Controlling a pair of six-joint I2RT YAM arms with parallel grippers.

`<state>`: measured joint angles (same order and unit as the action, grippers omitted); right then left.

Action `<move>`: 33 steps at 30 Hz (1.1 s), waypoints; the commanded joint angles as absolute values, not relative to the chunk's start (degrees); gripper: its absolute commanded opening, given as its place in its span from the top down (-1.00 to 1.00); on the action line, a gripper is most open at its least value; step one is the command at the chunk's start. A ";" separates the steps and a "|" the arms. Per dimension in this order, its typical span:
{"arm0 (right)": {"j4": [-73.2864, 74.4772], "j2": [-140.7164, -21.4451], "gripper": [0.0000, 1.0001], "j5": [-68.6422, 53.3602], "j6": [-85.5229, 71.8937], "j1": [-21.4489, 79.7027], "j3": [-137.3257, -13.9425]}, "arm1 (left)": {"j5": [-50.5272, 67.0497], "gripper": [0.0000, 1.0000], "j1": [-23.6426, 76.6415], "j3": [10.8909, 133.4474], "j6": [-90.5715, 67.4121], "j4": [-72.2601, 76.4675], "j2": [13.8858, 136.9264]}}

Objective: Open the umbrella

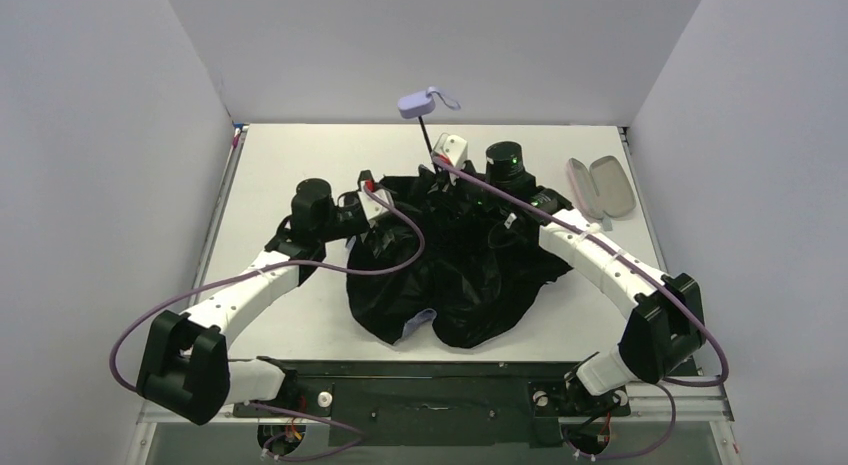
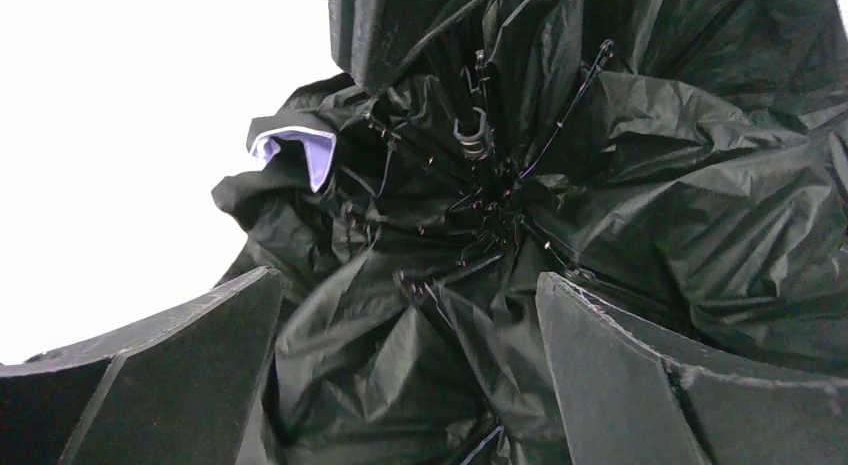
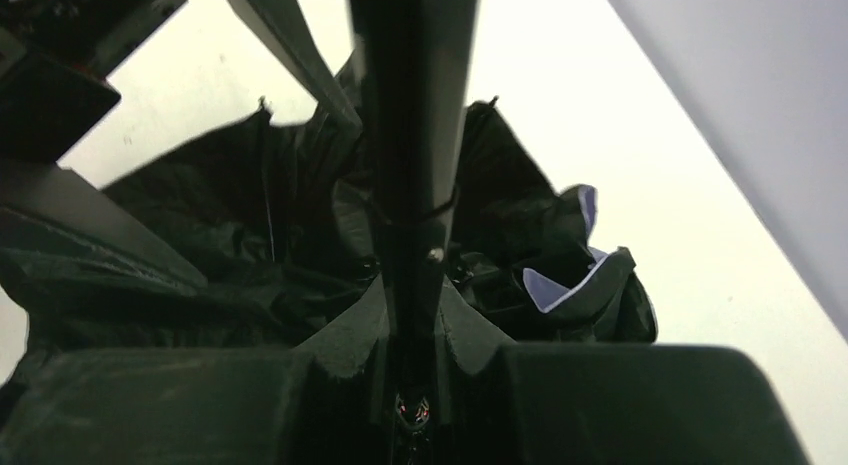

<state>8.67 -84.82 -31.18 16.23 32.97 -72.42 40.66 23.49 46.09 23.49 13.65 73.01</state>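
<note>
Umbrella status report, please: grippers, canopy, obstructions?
Right gripper shut on shaft. Left gripper open over canopy. Umbrella half open, handle up. Nothing obstructing.

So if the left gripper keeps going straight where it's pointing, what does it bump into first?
Most likely the umbrella. In the left wrist view the left gripper has its fingers spread, and crumpled black canopy with thin ribs fills the space straight ahead. How far off the fabric lies is hard to judge.
</note>
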 commanded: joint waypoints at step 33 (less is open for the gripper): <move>18.29 -71.18 0.58 -36.56 -17.56 14.23 -61.87 | 26.50 -0.11 25.26 56.56 -16.99 8.75 84.36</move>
